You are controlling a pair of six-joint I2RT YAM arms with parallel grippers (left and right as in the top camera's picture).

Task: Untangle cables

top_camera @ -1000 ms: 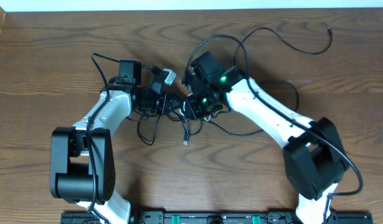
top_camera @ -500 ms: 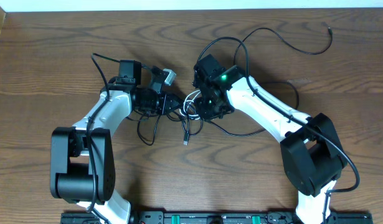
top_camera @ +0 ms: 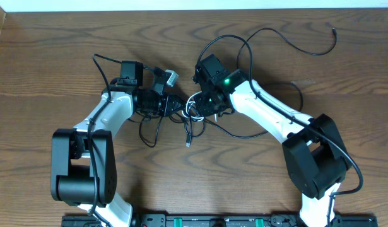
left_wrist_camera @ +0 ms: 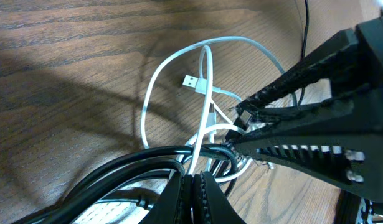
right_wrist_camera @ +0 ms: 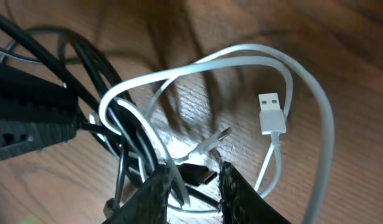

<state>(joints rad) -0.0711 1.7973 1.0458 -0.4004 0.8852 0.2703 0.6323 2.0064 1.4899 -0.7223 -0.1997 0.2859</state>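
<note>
Nearest my base, the knot sits between both grippers. The left gripper [top_camera: 176, 104] has its jaws together where the black cables [left_wrist_camera: 129, 163] and a white strand cross its tips; I cannot tell which it pinches. Just right of it, the right gripper [top_camera: 199, 107] shows a narrow gap with a black plug [right_wrist_camera: 194, 176] at its tips, its bite unclear. The white cable [right_wrist_camera: 330, 118] loops beyond, its USB plug [right_wrist_camera: 271, 115] lying free on the worktop [top_camera: 55, 63]. Farthest away, one long black cable [top_camera: 307, 52] trails to the right, so I judge that the separating pull runs left-right.
</note>
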